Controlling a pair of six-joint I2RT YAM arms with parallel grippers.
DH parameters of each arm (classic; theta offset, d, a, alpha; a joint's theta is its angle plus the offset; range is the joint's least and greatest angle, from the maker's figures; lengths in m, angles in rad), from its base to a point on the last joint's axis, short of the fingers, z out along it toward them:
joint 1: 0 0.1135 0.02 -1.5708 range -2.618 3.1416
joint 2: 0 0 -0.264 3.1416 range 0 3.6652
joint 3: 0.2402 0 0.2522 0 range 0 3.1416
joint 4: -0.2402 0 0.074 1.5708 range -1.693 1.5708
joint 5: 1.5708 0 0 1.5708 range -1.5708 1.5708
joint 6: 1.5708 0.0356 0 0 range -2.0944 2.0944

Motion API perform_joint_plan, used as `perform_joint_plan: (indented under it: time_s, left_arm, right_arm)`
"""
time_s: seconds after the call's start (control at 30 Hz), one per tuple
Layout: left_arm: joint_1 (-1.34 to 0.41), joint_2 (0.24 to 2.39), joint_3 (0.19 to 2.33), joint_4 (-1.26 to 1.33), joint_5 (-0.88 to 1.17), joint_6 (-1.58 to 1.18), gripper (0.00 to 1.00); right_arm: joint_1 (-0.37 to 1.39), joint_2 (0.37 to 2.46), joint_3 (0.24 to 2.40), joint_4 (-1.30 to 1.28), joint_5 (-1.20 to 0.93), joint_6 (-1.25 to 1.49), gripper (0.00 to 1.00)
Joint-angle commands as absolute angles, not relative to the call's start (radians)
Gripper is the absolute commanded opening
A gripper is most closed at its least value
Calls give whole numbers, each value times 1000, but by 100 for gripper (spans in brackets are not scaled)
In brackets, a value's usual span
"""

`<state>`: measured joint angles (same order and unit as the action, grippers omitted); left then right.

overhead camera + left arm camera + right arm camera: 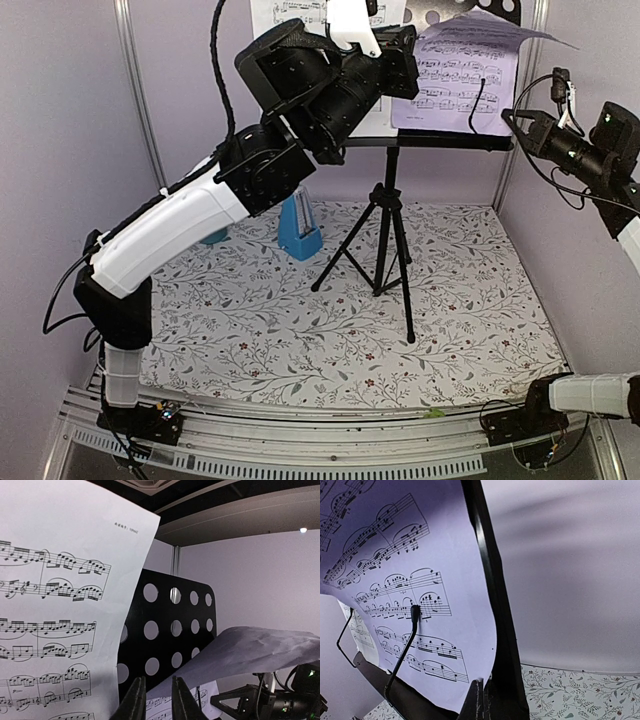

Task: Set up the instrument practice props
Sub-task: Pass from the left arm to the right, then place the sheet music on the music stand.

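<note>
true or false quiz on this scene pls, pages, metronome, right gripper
1. The metronome stands on the table, left of the stand's legs in the top view. True.
2. The lavender page lies flat on the table. False: it is up on the stand's tray, its top drooping over.
3. The white page is left of the lavender page. True.
4. The right gripper is wide open. False: it is shut, at the tray's right edge.
5. A wire holder crosses the lavender page. True.
</note>
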<state>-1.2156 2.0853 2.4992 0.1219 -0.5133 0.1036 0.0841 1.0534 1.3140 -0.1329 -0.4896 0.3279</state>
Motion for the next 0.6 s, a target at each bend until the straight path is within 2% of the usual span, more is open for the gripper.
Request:
perform_joint_plan:
  time_s: [0.0,0.57]
  left_arm:
    - [-1197,2060,2511,139,-494,116,20]
    - [-1196,2049,2490,114,-458,97,19]
  right_arm:
    - [82,1091,1410,-270,-465,269,0]
    - [135,1136,1531,-501,-332,171,0]
